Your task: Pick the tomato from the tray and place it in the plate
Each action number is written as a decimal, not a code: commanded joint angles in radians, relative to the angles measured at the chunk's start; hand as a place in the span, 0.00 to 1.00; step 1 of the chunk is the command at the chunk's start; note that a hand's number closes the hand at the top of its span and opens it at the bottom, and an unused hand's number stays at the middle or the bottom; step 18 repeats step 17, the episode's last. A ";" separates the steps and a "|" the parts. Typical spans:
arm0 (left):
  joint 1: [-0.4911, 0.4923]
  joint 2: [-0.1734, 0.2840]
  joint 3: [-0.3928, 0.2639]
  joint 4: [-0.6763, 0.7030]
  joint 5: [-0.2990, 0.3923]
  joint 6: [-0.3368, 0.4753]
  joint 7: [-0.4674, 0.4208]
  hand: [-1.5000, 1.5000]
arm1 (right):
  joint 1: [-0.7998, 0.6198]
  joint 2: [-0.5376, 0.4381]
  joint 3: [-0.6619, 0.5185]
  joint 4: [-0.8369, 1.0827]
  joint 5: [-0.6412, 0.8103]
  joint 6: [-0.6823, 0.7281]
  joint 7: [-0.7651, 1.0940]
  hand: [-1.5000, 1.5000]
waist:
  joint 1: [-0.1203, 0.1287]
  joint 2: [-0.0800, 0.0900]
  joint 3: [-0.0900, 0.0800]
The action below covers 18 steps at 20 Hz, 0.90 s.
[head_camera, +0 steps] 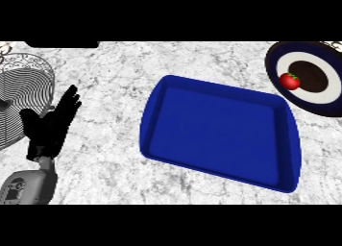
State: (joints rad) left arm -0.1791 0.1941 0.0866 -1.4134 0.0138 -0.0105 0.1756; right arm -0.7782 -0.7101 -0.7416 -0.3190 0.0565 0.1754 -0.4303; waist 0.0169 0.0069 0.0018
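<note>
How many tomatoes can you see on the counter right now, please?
1. The tomato lies on the plate at the upper right, beyond the blue tray, which holds none.

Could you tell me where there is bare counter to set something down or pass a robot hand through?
Bare marble lies between the left robot hand and the blue tray, and along the far edge above the tray. The tray itself holds nothing. The far right is crowded: the plate with the tomato sits close to the tray's corner. The striped round object fills the left edge.
</note>
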 commanded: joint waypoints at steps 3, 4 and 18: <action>0.007 -0.040 -0.028 -0.026 -0.026 0.029 0.004 0.50 | 0.059 -0.033 0.003 0.051 -0.016 -0.002 -0.086 0.00 | 0.008 0.003 0.001; -0.002 -0.029 -0.018 0.025 -0.025 0.010 -0.029 0.50 | 0.037 -0.058 0.008 0.054 -0.025 0.025 -0.057 0.00 | 0.005 0.002 0.000; 0.003 0.012 0.028 0.008 0.018 -0.045 -0.021 0.50 | 0.151 -0.109 0.042 0.106 -0.025 0.055 -0.101 0.00 | 0.005 0.001 0.001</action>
